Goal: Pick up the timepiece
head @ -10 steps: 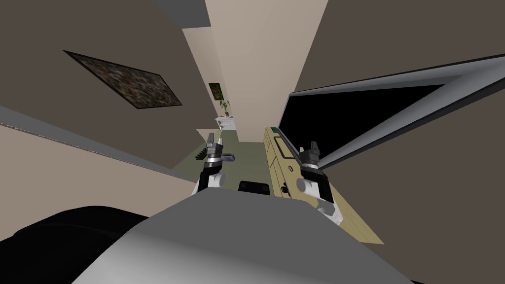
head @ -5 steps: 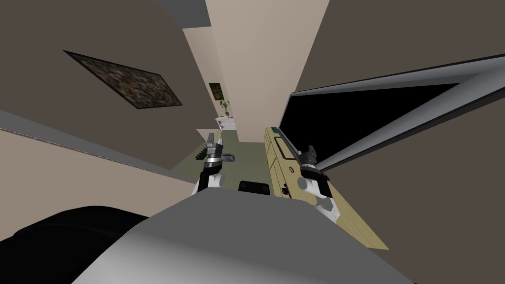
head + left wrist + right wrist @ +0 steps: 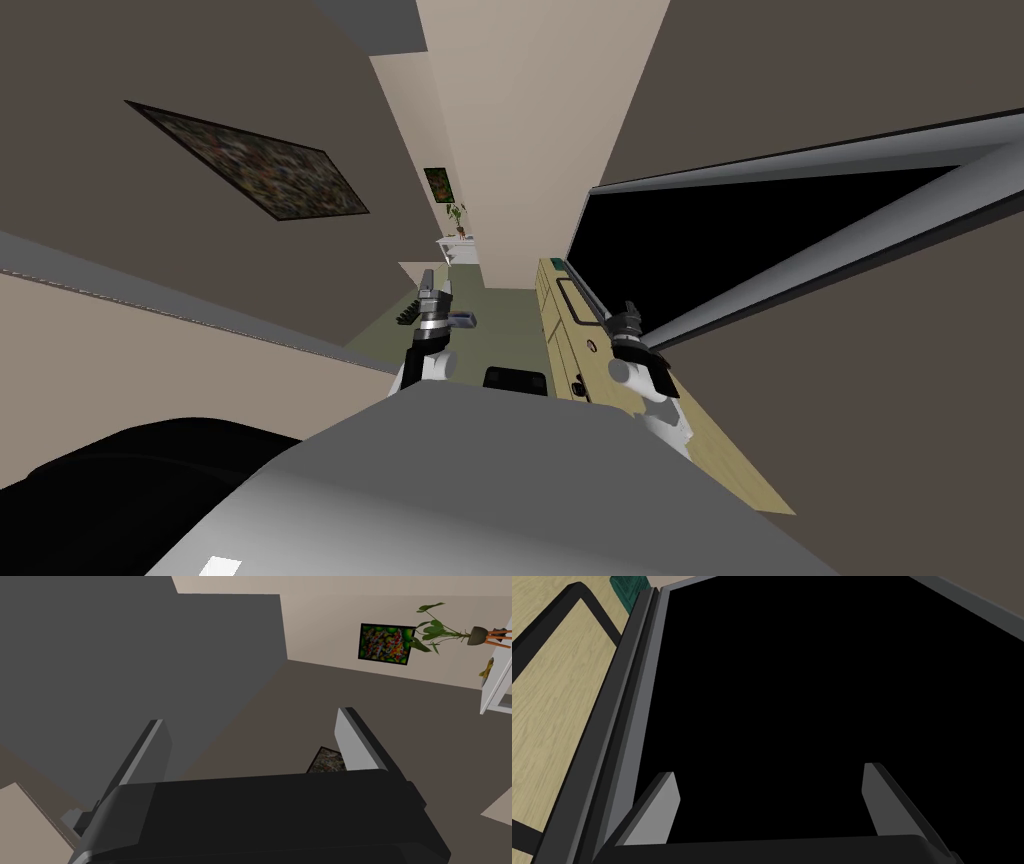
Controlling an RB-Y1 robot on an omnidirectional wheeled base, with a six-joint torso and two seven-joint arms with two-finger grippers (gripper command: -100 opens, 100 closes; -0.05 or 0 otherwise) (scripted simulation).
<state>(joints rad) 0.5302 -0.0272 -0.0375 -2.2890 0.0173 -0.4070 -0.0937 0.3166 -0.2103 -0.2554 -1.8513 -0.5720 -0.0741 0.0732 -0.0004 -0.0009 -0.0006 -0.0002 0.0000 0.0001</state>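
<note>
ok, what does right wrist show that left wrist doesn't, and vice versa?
Right wrist: a light wood-grain cabinet top with a black rectangular outline, a small teal object at its far end, a grey frame strip beside it, and a black area ahead of the right gripper.
Left wrist: a dark grey wall panel, a colourful black-framed picture on a beige wall, a green-leafed potted plant and a white shelf edge, ahead of the left gripper.
Both: light grey blade fingers open on a dark body, holding nothing.

No text, label, number or sign can be read. The painting [image 3: 386,643] in the upper right of the left wrist view shows only mottled colours. The teal thing [image 3: 628,583] on the desk [image 3: 557,676] bears marks too small to make out.
</note>
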